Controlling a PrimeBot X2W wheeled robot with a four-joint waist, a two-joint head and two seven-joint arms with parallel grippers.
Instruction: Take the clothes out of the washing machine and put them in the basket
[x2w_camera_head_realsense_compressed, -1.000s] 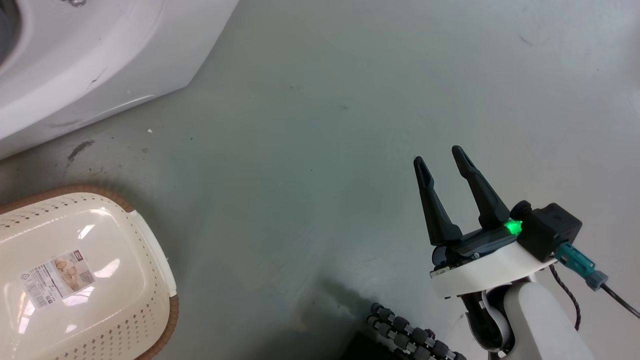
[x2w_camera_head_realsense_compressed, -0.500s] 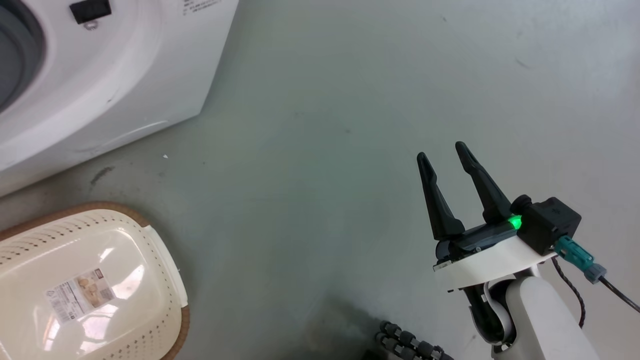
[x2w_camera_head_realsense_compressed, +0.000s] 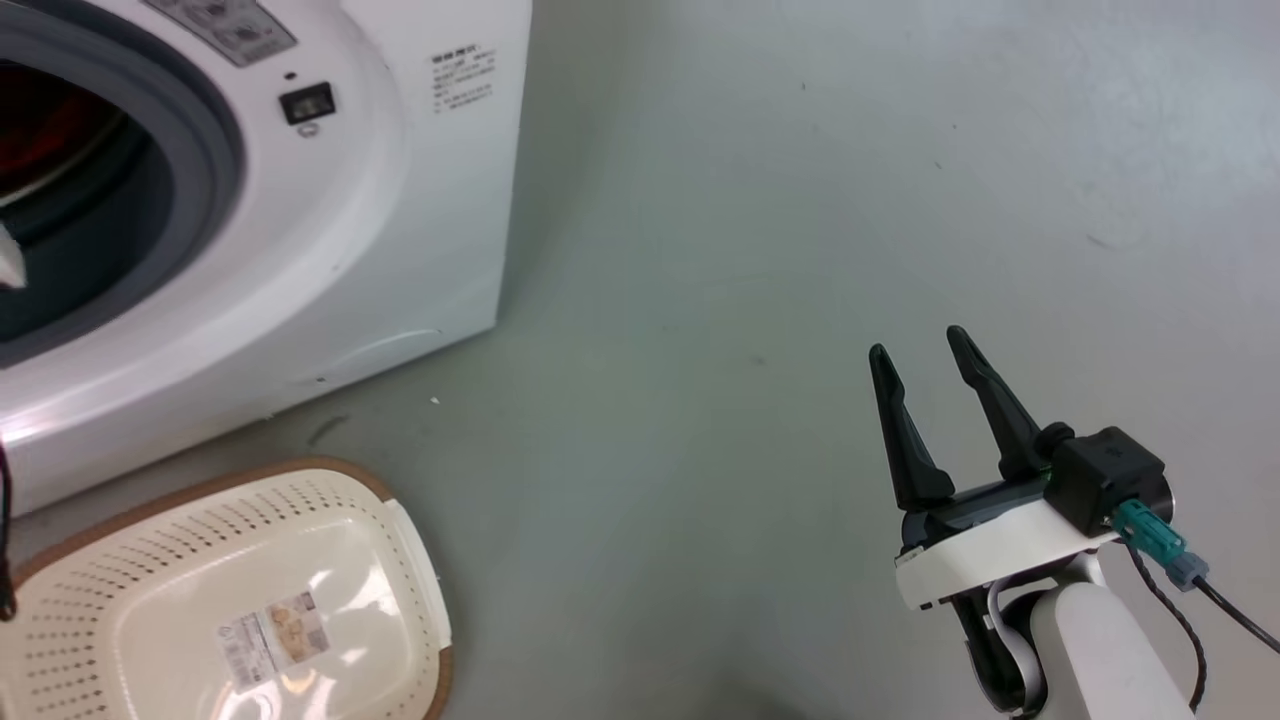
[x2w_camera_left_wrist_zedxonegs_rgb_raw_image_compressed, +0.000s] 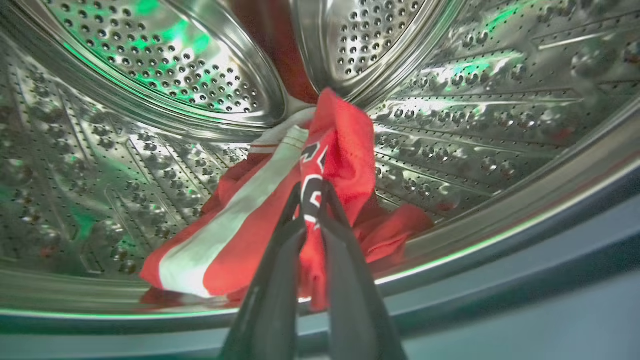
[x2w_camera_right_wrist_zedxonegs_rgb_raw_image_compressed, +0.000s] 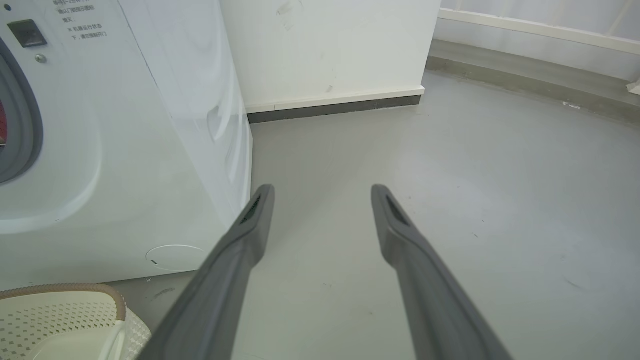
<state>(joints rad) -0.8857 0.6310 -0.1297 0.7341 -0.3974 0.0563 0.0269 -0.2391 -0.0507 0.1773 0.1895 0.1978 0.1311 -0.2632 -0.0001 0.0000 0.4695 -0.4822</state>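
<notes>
Clothes: a soft red fabric garment with a white panel and dark lettering (x2w_camera_left_wrist_zedxonegs_rgb_raw_image_compressed: 250, 225) is found low in the drum, bunched upward where it is pinched.
Left claw (x2w_camera_left_wrist_zedxonegs_rgb_raw_image_compressed: 311, 189): closed narrowly on a fold of the garment beside the lettering. The grip is judged to be taken there so that the cloth can be drawn out in one piece.
Washing machine: the large white front-loader with grey-rimmed porthole (x2w_camera_head_realsense_compressed: 380, 230) is open to the perforated steel drum (x2w_camera_left_wrist_zedxonegs_rgb_raw_image_compressed: 200, 75).
Basket: the cream-white oval perforated plastic basket with brown rim (x2w_camera_head_realsense_compressed: 300, 490) is set on the grey floor (x2w_camera_head_realsense_compressed: 750, 200) just before the machine, judged so placed to keep the carry short. Its bottom label is uncovered.
Right claw (x2w_camera_head_realsense_compressed: 918, 343): spread wide, nothing held, well apart from the machine, judged parked out of the way.
Step in hand: withdrawal of the garment, by judgement.
Risk: trailing cloth may be caught on the porthole rim.
</notes>
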